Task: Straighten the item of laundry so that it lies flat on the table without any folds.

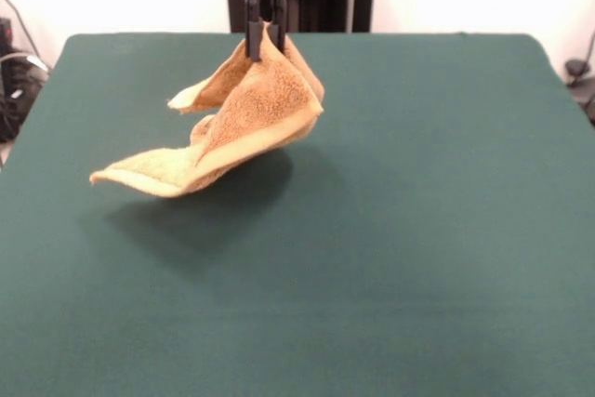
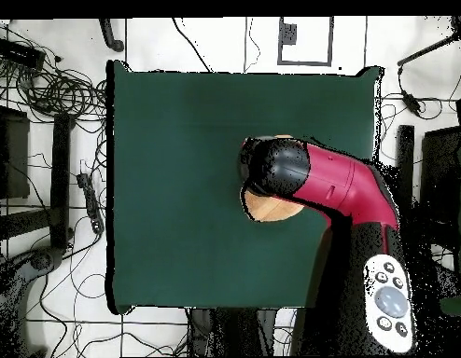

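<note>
At the left, the golden-orange terry towel's (image 1: 237,123) lowest corner hung just above the green felt bench (image 1: 418,230), its long axis slanting up rightward to my hand (image 1: 254,44). My hand was pinched shut on 1 top corner, so the whole towel dangled below and leftward of it, folded on itself, over the bench's middle.

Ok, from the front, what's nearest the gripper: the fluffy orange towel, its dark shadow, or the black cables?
1. Golden-orange terry towel: pinched in the gripper.
2. Dark shadow: on the green table underneath.
3. Black cables: beyond the table's left edge.
</note>
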